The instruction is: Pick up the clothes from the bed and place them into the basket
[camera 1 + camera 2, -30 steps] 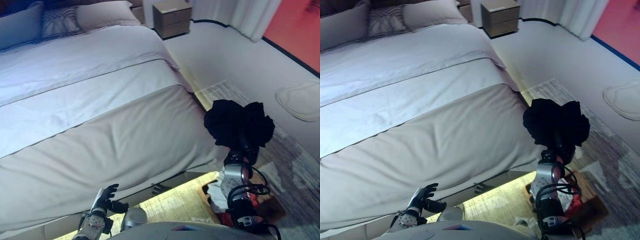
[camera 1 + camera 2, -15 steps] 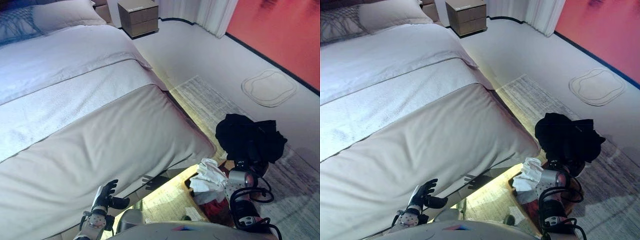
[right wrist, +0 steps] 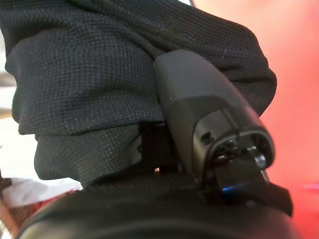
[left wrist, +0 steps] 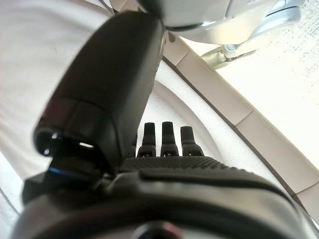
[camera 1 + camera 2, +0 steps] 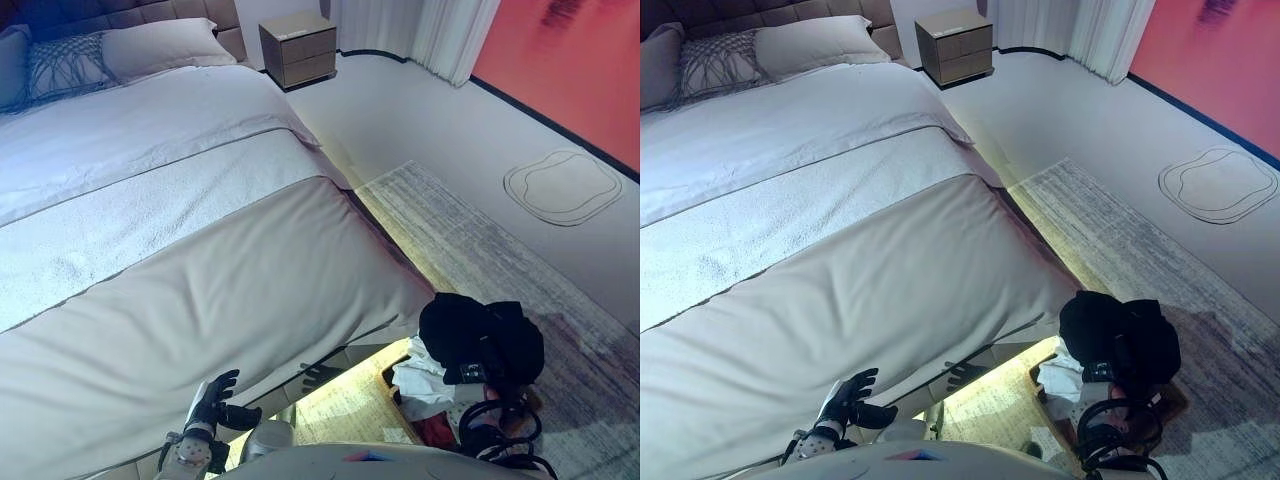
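Fingers of your right hand (image 3: 199,129) clutch the crumpled black knit garment (image 5: 478,338). Directly beneath them waits the brown basket (image 5: 398,368); your left hand (image 5: 210,405) idles, uncurled.

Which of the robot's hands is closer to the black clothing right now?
Right. The right hand is curled into the crumpled black knit garment, holding it over the basket beside the bed. The left hand hangs open, off the garment, at the grey bed's foot.

Bed (image 5: 200,260) — pillows (image 5: 150,45) at head, rug (image 5: 480,240) on floor (image 5: 420,110)
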You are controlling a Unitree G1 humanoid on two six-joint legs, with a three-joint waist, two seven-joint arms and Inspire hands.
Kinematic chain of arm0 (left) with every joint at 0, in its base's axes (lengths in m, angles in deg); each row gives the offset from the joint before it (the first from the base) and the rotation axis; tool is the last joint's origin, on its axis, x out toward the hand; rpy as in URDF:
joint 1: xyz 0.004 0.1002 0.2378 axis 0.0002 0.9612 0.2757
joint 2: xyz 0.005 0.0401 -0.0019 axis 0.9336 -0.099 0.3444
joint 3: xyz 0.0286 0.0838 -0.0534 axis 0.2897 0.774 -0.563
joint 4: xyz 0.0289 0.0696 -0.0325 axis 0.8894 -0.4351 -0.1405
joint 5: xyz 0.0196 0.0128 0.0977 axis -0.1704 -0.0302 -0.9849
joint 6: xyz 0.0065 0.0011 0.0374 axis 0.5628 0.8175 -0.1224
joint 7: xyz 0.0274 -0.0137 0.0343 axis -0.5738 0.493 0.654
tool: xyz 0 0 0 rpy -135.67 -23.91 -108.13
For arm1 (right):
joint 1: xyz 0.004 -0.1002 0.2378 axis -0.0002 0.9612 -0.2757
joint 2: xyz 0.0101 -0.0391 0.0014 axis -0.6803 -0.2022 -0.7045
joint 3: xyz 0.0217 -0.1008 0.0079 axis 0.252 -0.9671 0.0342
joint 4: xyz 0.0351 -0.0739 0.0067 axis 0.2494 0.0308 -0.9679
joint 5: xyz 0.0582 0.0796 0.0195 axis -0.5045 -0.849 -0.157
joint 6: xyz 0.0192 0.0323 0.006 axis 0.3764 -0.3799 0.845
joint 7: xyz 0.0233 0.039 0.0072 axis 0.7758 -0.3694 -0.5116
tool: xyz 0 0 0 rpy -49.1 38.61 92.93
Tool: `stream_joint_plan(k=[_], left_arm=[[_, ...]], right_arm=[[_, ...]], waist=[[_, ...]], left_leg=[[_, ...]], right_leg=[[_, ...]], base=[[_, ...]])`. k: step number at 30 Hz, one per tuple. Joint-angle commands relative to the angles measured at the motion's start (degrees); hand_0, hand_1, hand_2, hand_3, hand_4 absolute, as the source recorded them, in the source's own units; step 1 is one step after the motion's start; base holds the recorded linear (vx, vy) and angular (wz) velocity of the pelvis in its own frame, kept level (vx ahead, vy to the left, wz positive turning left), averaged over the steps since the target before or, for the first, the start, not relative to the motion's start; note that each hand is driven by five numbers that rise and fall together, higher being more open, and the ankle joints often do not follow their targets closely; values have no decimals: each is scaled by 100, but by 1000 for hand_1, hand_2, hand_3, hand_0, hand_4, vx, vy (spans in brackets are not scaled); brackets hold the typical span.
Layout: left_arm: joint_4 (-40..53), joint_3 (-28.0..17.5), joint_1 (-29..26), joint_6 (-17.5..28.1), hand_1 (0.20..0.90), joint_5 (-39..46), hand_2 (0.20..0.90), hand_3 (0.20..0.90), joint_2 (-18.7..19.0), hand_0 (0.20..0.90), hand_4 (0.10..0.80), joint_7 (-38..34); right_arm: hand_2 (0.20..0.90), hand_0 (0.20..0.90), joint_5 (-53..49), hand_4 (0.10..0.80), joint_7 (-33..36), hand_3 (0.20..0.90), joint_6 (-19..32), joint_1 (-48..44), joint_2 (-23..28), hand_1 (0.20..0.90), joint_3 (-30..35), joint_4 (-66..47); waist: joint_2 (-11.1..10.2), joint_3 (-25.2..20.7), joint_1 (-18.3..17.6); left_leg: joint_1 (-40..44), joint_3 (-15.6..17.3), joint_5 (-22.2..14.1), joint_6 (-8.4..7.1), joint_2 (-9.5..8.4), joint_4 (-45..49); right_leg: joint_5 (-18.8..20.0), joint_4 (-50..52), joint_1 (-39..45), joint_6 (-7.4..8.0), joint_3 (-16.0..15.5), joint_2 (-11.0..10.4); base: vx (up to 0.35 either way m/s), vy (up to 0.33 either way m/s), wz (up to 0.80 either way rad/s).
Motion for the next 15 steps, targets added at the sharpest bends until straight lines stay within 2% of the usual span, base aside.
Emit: stream_joint_plan(k=[1, 7, 14, 15], left_arm=[[-364, 180, -363, 432, 900, -150, 900, 900, 151, 900, 800, -40], [-399, 212, -374, 447, 900, -182, 900, 900, 171, 900, 800, 9], [-384, 253, -354, 450, 900, -177, 900, 900, 158, 900, 800, -3], [-387, 256, -349, 453, 900, -176, 900, 900, 162, 900, 800, 0]], right_arm=[[300, 300, 191, 100, -338, 200, 228, -285, 557, 300, 189, -229], [300, 300, 144, 100, -449, 200, -329, -362, 668, 300, 226, 492], [300, 300, 185, 100, -471, 200, -505, -443, 762, 300, 273, 735], [451, 451, 182, 276, -476, 376, -544, -440, 759, 451, 271, 751]], waist=[[-22, -246, 135], [26, -211, 222], [50, -209, 275], [53, -210, 274]], left_leg=[[-462, -266, -94, -120, -63, 115], [-431, -315, -109, -136, -79, 125], [-426, -364, -77, -119, -123, 99], [-425, -368, -78, -117, -129, 98]], right_leg=[[-113, 129, 305, 228, -414, -246], [-148, 139, 361, 210, -460, -235], [-132, 139, 366, 204, -505, -223], [-136, 145, 360, 201, -505, -220]], base=[[0, 0, 0], [6, -3, 4], [8, -3, 8], [0, 0, 0]])
